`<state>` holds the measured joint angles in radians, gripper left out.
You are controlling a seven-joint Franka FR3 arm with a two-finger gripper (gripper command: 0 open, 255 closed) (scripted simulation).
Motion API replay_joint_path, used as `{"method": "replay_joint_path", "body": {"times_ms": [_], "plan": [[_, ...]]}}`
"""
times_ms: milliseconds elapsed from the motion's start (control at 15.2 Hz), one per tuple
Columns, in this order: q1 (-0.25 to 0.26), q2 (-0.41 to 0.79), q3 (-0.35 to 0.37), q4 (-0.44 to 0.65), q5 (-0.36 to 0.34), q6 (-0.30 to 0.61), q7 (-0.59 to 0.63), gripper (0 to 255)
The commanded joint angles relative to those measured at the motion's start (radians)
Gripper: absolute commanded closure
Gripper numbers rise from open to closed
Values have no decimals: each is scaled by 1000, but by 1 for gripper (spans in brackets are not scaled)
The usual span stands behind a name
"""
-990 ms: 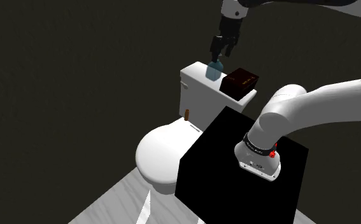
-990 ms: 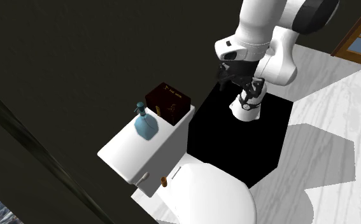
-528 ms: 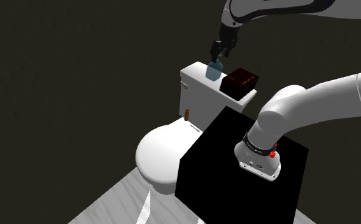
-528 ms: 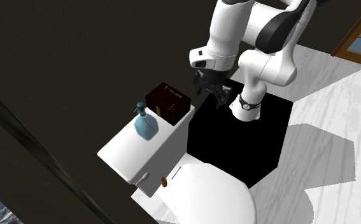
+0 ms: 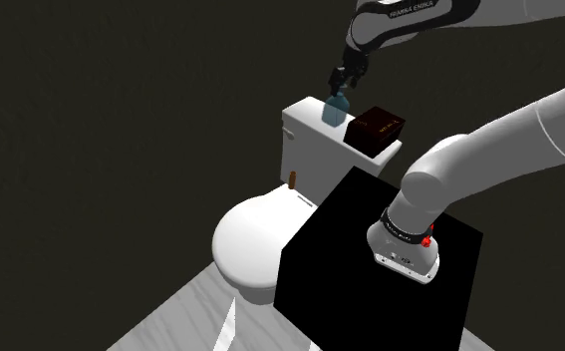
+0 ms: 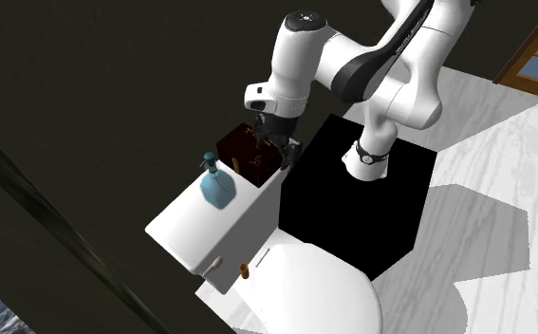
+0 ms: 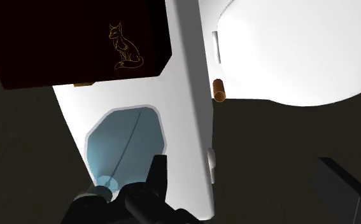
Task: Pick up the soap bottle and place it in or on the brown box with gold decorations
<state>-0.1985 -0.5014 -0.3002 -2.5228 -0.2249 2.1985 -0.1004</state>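
Currently the tool (image 6: 276,147) hangs over the toilet tank (image 6: 186,223). A second ago it hung above the black stand (image 6: 352,209), well short of the tank. Finding: you have largely made the approach, and the grasp is not begun. Bottle and box have not shifted on the tank in that time.

Tool state: fingers (image 7: 158,184) spread, nothing between them.

Nearest item is the soap bottle (image 7: 125,137). It is pale blue and translucent, and stands upright on the tank lid at the end farther from the stand. In the wrist view it lies just outside one finger, not in the gap, and the gap itself looks past the tank's front edge. The tool is beside the bottle, with no contact. The second exterior view puts the tool nearer the box's end of the tank.

Next along the tank is the dark brown box (image 7: 77,44), with a gold fox drawn on its top, just beside the bottle.

Beyond the tank's front edge is the white toilet seat cover (image 7: 300,51).

Judgement: you should shift the tool back across the tank and centre it on the bottle before descending, or a finger may strike the pump.
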Motion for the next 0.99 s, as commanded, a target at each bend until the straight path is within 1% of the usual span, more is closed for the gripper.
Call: {"method": "replay_joint_path", "body": {"times_ms": [0, 330, 528, 660, 924], "plan": [[-12, 56, -35, 19, -10, 67, -25, 0], [-24, 207, -112, 79, 1, 225, -82, 0], [-24, 304, -159, 129, 37, 310, -131, 0], [-22, 371, -189, 167, 78, 362, -172, 0], [-18, 419, -199, 170, 112, 406, -198, 0]]}}
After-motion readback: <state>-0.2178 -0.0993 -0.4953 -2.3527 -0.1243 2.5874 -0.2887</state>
